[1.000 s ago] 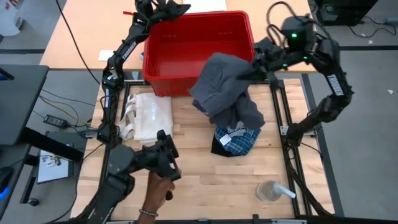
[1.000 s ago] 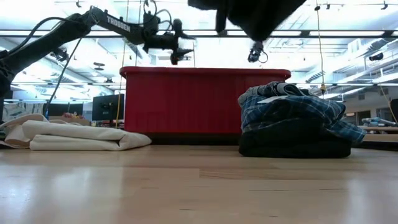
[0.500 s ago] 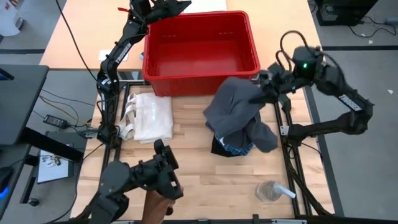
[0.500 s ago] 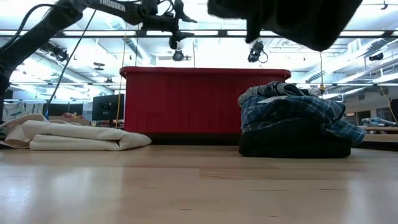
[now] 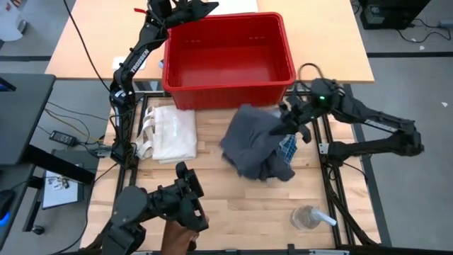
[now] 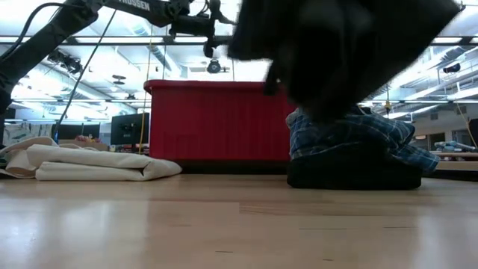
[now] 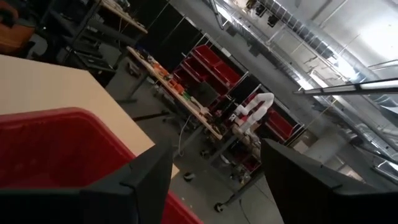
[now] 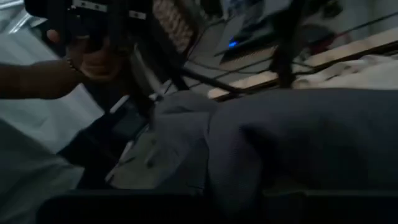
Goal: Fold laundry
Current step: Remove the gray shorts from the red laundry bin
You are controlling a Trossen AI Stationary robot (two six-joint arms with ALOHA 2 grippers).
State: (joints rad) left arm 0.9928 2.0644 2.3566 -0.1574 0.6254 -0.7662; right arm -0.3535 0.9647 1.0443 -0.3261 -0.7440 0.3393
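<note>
While clamped in the right hand (image 5: pixel 287 122), grey garment (image 5: pixel 253 142) drapes over plaid garment (image 6: pixel 358 134)

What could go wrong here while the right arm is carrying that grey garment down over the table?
The grey garment, pinched in the shut right gripper, hangs over the plaid garment and could drape onto or drag that pile. It might also land bunched rather than flat. The left gripper waits open, above the red bin.

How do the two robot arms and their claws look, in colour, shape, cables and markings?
Both arms are black, built of slim jointed links. The left arm carries white TROSSEN lettering, readable in the low view. The right arm shows a small green light and a looping black cable near its wrist. The left claw has two broad, dark, flat fingers. The right claw is black too.
</note>
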